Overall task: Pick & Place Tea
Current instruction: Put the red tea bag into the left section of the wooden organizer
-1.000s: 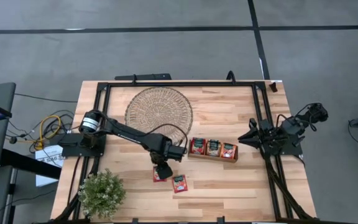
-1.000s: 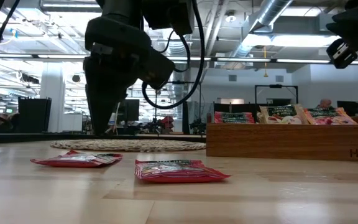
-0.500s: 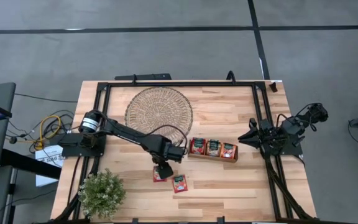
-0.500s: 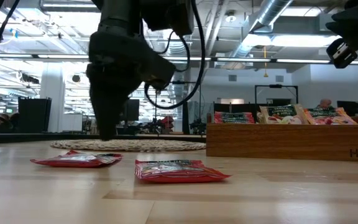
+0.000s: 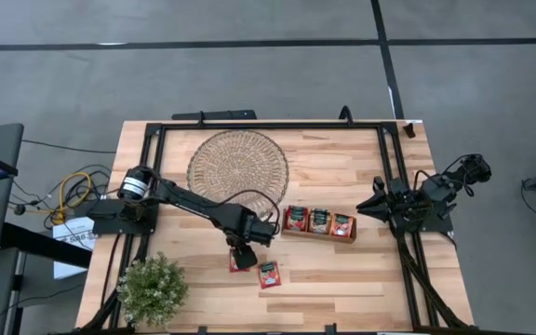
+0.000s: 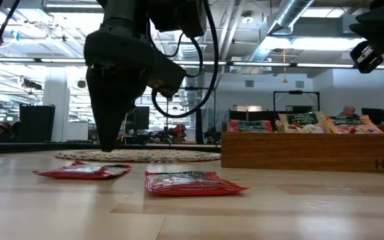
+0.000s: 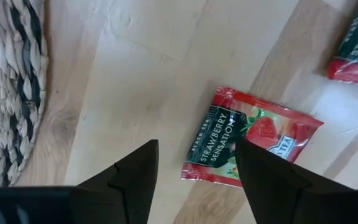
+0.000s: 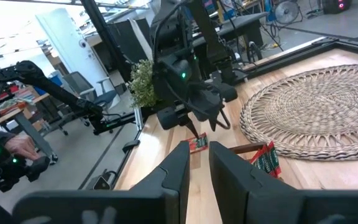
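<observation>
Two red tea sachets lie flat on the table near its near edge. One (image 5: 234, 266) is under my left gripper (image 5: 243, 256); the other (image 5: 269, 274) is just to its right. In the left wrist view the first sachet (image 7: 253, 146) lies ahead of the open fingers. My left gripper (image 7: 196, 146) points down, its tips low over the table (image 6: 109, 145) behind that sachet (image 6: 82, 171). Three more sachets (image 5: 319, 221) stand in the wooden tray (image 5: 319, 234). My right gripper (image 5: 372, 207) waits at the table's right edge, its fingers close together (image 8: 199, 149).
The round wicker mat (image 5: 238, 163) lies on the far half of the table, behind my left gripper. A potted plant (image 5: 152, 288) stands at the near left corner. The tray's wall (image 6: 299, 152) rises to the right of the sachets. A black frame runs round the table.
My left gripper has stayed over the left red sachet, shifted slightly toward the table's left and turned a little about its wrist. Both sachets lie where they were.
</observation>
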